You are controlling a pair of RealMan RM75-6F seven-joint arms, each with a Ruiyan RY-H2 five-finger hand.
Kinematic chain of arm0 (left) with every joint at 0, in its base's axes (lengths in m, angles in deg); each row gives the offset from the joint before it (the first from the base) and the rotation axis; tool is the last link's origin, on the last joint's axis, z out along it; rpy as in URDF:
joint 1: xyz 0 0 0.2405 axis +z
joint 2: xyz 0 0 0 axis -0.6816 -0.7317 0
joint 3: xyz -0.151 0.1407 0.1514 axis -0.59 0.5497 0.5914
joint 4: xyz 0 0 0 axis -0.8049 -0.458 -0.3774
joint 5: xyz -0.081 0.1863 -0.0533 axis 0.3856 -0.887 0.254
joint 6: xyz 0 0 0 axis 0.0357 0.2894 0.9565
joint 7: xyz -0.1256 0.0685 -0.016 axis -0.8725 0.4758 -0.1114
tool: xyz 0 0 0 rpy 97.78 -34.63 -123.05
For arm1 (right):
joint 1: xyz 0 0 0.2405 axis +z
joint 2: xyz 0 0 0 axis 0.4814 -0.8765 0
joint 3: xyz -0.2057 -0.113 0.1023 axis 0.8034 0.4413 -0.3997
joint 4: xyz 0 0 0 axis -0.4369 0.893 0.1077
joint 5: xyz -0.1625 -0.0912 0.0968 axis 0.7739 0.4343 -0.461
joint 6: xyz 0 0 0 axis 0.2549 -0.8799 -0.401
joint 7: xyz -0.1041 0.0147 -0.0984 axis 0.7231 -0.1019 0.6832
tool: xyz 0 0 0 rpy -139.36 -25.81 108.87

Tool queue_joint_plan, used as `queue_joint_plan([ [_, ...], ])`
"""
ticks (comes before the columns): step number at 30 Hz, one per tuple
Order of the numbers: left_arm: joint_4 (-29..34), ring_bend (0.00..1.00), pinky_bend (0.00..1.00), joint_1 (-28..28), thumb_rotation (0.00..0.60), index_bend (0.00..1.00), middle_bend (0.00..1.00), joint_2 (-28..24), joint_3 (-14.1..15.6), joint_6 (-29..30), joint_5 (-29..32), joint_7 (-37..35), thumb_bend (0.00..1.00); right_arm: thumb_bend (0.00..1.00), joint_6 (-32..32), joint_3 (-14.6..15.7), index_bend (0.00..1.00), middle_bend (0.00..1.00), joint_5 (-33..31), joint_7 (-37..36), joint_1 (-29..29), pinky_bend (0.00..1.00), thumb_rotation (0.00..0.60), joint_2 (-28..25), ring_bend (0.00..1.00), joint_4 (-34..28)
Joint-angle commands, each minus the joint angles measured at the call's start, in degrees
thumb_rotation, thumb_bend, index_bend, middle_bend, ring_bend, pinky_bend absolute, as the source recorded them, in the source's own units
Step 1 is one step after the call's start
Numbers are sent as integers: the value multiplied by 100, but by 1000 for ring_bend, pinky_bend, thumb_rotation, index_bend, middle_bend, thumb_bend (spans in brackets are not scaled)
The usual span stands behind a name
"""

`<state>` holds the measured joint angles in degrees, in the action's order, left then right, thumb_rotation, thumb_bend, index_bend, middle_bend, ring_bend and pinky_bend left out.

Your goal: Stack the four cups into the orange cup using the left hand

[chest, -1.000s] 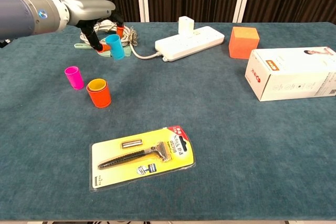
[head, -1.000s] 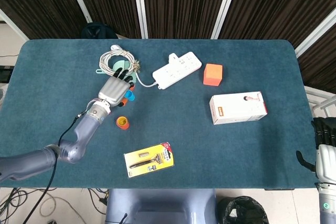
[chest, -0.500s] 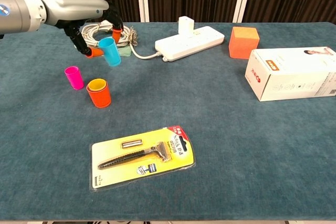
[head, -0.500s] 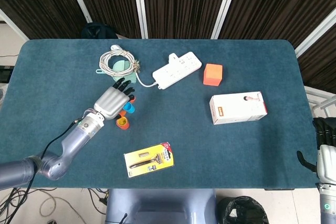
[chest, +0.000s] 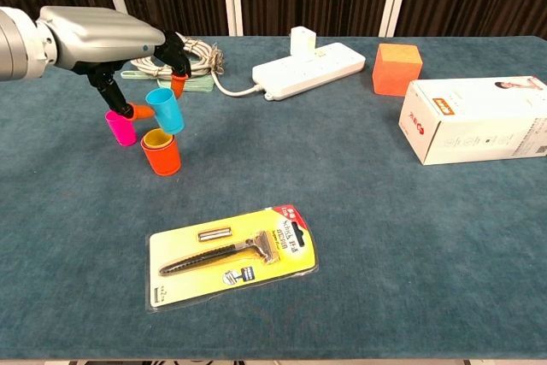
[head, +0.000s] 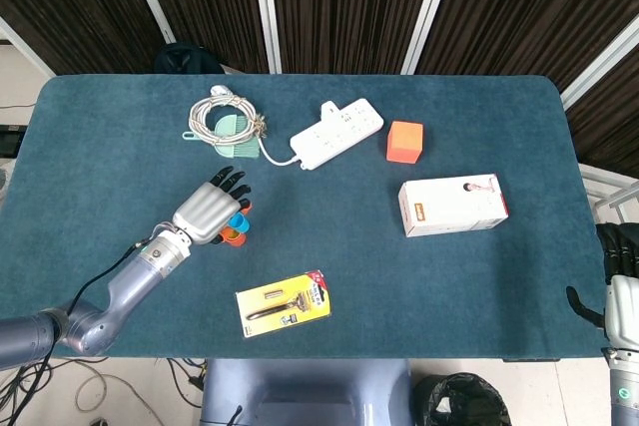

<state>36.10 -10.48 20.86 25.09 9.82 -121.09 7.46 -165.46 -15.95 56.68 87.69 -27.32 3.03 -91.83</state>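
Only chest view shows magenta cup (chest: 120,126), left hand (chest: 128,53) holding blue cup (chest: 164,110)

On the bench (chest: 393,237), the left robot hand (chest: 102,36) holds a cup (chest: 164,109) tilted just above the stack cup (chest: 161,151), with another cup (chest: 120,126) at its 10 o'clock. The razor pack (chest: 233,253) lies at the stack cup's 5 o'clock; the power strip (chest: 309,64), cube (chest: 397,68) and box (chest: 479,119) lie toward 2 o'clock.

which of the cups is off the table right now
The blue cup, held in the left hand just above the orange cup. The orange cup and the pink cup both stand upright on the table.
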Motion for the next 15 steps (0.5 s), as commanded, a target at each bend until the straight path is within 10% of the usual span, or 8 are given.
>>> queue_joint_plan([
  [1, -16, 0, 0, 27, 600, 452, 198, -4, 10, -3, -11, -42, 357, 344, -12, -11, 88, 44, -8, 1, -4, 36, 600, -3, 87, -8],
  [15, -86, 0, 0, 119, 600, 452, 198, 2, 111, -41, -72, -89, 357, 344, -24, -6, 89, 44, -4, -15, -18, 36, 600, -12, 87, -28],
])
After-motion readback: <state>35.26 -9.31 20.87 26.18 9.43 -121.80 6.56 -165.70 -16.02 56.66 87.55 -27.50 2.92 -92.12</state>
